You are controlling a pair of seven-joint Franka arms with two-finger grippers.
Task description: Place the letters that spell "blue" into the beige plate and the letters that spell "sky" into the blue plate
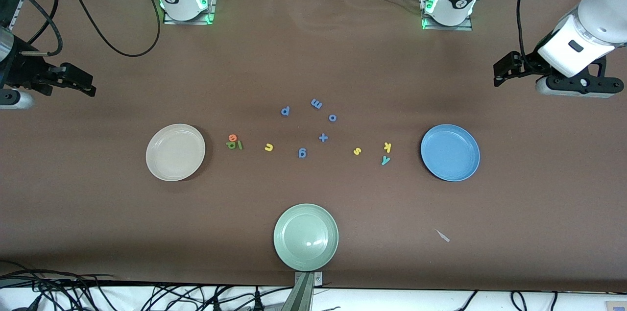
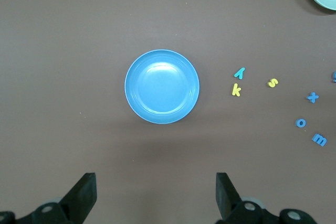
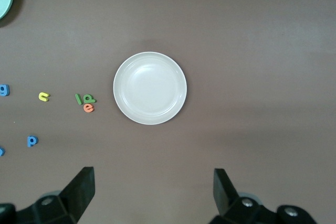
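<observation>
Left tool (image 2: 156, 195) and right tool (image 3: 154, 192): fingers apart, holding nothing, each waiting above its counter (image 1: 313, 56) end. Letters lie between the empty beige plate (image 1: 175, 152) and the empty blue plate (image 1: 450, 152).

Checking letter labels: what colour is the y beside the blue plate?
Teal; the y shows best in the left wrist view.

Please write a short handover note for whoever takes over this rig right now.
Left end effector: open, holding nothing, up over the table near the round blue plate.
Right end effector: open, holding nothing, near the round beige plate.
Orange e, dark green b, light green l and yellow u lie on the table beside the beige plate; yellow s, yellow k and teal y beside the blue plate.
Done: nothing. Left: all seven letters.
</observation>
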